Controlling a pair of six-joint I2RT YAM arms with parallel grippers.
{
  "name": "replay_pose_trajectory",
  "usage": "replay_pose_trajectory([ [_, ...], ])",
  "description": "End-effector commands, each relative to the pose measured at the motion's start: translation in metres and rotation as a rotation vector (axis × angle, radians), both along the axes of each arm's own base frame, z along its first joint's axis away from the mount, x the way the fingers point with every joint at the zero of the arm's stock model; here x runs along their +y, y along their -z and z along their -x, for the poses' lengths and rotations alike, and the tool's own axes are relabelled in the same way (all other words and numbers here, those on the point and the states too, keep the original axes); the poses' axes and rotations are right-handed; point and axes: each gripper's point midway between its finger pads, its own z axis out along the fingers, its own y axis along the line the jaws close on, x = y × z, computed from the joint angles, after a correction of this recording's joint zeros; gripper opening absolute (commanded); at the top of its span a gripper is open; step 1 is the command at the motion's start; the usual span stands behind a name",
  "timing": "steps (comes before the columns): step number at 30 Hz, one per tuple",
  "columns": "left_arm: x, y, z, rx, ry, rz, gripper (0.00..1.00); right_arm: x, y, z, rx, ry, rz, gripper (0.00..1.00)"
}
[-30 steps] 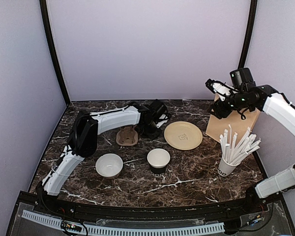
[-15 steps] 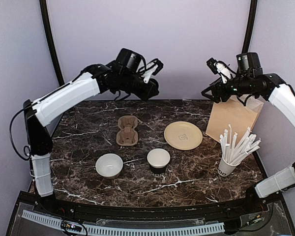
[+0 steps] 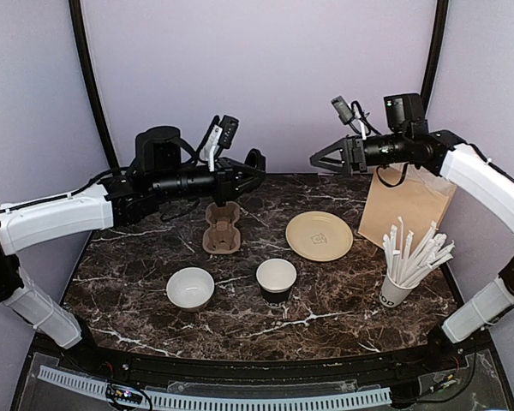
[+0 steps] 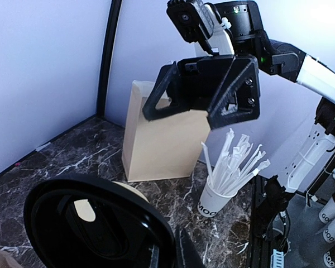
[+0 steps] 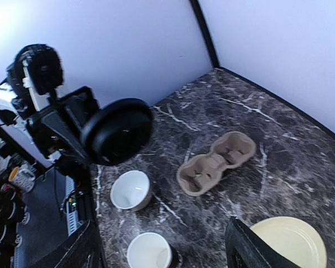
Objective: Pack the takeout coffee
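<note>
Left gripper clamps the round black plastic lid — likely meant for the uncovered black paper cup — right gripper agape.

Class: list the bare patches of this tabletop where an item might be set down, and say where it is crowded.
Free: the near strip in front of the white bowl and coffee cup; the left side beside the cup carrier; the gap between coffee cup and straw cup. Crowded: the right edge, where plate, paper bag and straw cup sit close.
</note>
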Motion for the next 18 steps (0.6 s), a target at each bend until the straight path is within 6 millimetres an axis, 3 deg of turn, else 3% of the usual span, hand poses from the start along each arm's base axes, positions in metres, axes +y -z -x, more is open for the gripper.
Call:
replay_pose_trajectory([
  [1,0.003,-0.044,0.019,-0.083,0.089,0.194,0.09,0.039,-0.024,0.038,0.07,-0.188,-0.114,0.82],
  [6,0.004,-0.047,0.034,-0.104,0.148,0.263,0.09,0.056,-0.016,0.039,0.147,-0.236,-0.142,0.87],
  [10,0.006,-0.045,0.039,-0.106,0.168,0.27,0.1,0.067,-0.019,0.043,0.189,-0.279,-0.173,0.98],
  [18,0.005,-0.05,0.05,-0.11,0.212,0.301,0.1,0.085,-0.022,0.044,0.233,-0.317,-0.192,0.97],
])
